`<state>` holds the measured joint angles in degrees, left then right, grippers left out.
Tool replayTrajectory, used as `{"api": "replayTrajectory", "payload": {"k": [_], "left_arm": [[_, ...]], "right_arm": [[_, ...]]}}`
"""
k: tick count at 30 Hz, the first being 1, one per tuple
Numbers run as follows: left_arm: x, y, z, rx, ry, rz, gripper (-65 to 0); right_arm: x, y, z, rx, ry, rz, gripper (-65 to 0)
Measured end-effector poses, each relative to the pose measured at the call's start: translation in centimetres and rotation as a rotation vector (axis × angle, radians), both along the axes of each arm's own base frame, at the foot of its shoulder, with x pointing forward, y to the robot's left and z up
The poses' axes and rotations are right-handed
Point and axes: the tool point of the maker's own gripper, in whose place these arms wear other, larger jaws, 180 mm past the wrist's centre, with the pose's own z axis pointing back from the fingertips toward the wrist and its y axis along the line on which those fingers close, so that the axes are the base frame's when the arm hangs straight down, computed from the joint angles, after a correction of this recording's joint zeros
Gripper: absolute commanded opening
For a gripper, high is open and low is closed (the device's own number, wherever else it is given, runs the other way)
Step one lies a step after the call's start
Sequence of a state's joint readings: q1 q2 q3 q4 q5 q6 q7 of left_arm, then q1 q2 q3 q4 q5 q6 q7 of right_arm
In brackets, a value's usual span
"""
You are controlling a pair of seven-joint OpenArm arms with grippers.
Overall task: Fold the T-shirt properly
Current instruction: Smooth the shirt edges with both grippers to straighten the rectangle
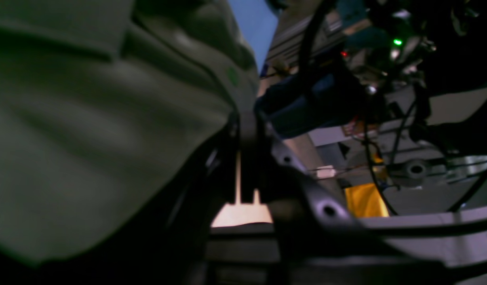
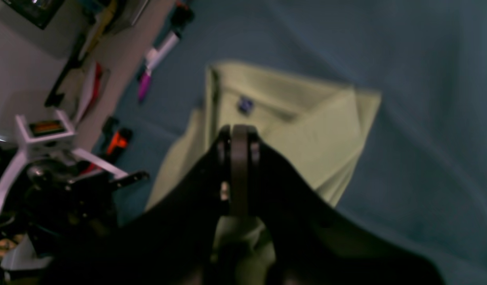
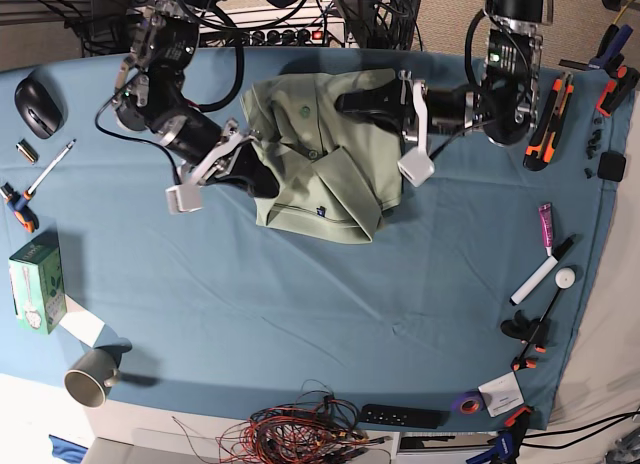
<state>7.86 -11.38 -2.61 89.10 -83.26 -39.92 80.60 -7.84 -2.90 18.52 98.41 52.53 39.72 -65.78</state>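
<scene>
The pale sage-green short-sleeved collared T-shirt (image 3: 318, 159) lies bunched into a rough block at the far middle of the teal-blue tablecloth (image 3: 300, 304), collar up, small dark blue tag (image 3: 321, 211) showing near its front edge. It looks partly folded, sides turned in, but lumpy, not squared.

The right gripper (image 3: 262, 184) sits at the shirt's side edge on base view's left; the right wrist view shows its jaws pressed together, green cloth bunched just under them, so it looks pinched on the shirt edge, though blur leaves this uncertain. The left gripper (image 3: 350, 102) reaches in over the side edge on base view's right; its jaws are also together. In the left wrist view, cloth drapes right against the finger, so it is likely clamped on fabric too, but the contact itself is not clear.

Step in hand, by my read: mid-fold, both arms holding opposite edges. The next move calls for carrying the held edges across together, keeping the cloth taut, laying it flat, then releasing without dragging the layers.
</scene>
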Motion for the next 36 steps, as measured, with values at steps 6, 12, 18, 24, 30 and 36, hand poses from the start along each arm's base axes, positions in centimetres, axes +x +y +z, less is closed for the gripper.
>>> {"api": "replayTrajectory", "payload": {"k": [6,12,18,24,30,36], "left_arm": [[-1.6,0.5,-2.7,0.115,0.032,-0.013,-65.0],[-0.7,1.1,-4.6,0.229,0.024,0.05,-65.0],[-0.3,1.5,-5.9,0.328,0.062,0.09,-65.0],[-0.4,2.7,-6.5,0.372,0.063,0.088,-65.0],[-1.0,3.9,-6.9,0.397,0.066,0.092,-65.0],[-1.2,3.9,-7.0,0.395,0.07,0.095,-65.0]], "right_arm": [[2.1,0.4,-2.1,0.068,0.07,-0.004,-65.0],[4.8,0.3,-4.2,0.037,0.122,-0.012,-65.0],[7.0,-1.4,-4.4,-0.021,0.112,-0.033,-65.0],[8.4,-3.2,-3.8,-0.096,0.076,-0.054,-65.0],[9.1,-3.6,-2.7,-0.074,0.049,-0.06,-65.0],[8.9,-2.6,1.7,0.036,-0.021,0.001,-65.0]]}}
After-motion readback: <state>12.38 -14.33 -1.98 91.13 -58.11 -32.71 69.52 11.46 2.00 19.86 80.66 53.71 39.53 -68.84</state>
